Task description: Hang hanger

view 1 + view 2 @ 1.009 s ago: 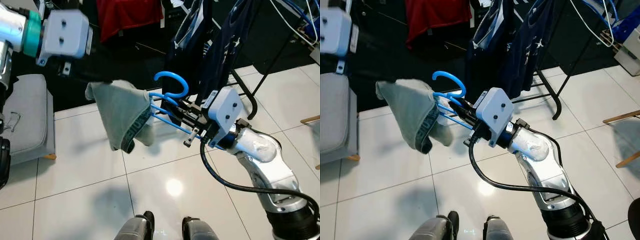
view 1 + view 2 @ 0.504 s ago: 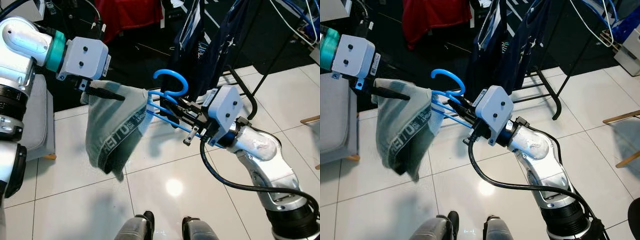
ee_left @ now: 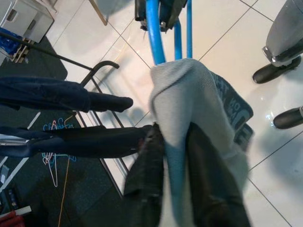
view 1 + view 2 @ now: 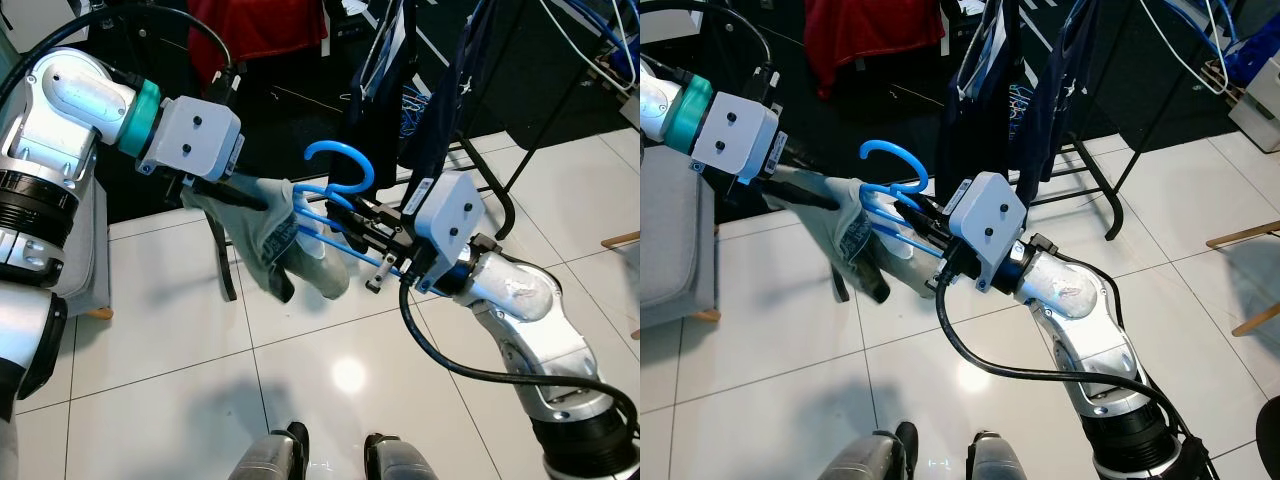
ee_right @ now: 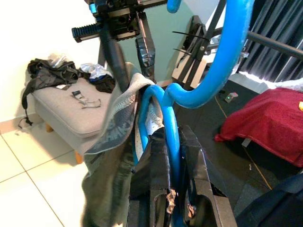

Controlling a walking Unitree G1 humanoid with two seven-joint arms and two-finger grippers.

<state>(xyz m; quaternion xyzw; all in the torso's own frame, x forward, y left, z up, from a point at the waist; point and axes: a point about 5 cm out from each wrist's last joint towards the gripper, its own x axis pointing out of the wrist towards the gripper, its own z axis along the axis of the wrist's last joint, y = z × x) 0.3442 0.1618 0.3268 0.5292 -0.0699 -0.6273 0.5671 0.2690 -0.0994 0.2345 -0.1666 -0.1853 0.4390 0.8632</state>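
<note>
White floor tiles (image 4: 150, 380) and a black clothes rack (image 4: 500, 190) with dark shirts (image 4: 440, 90) fill the left eye view. Right gripper (image 4: 345, 222) is clamped shut on the blue hanger (image 4: 340, 180), held in mid-air in front of the rack, not on it.

Right eye view: left gripper's fingers are parted around the grey garment (image 4: 855, 235) draped over the hanger.

Left wrist view: its fingers (image 3: 149, 189) are open around the grey cloth.

Right wrist view: black fingers (image 5: 191, 165) squeeze the hanger's neck, with a grey ottoman (image 5: 71, 113) behind.
</note>
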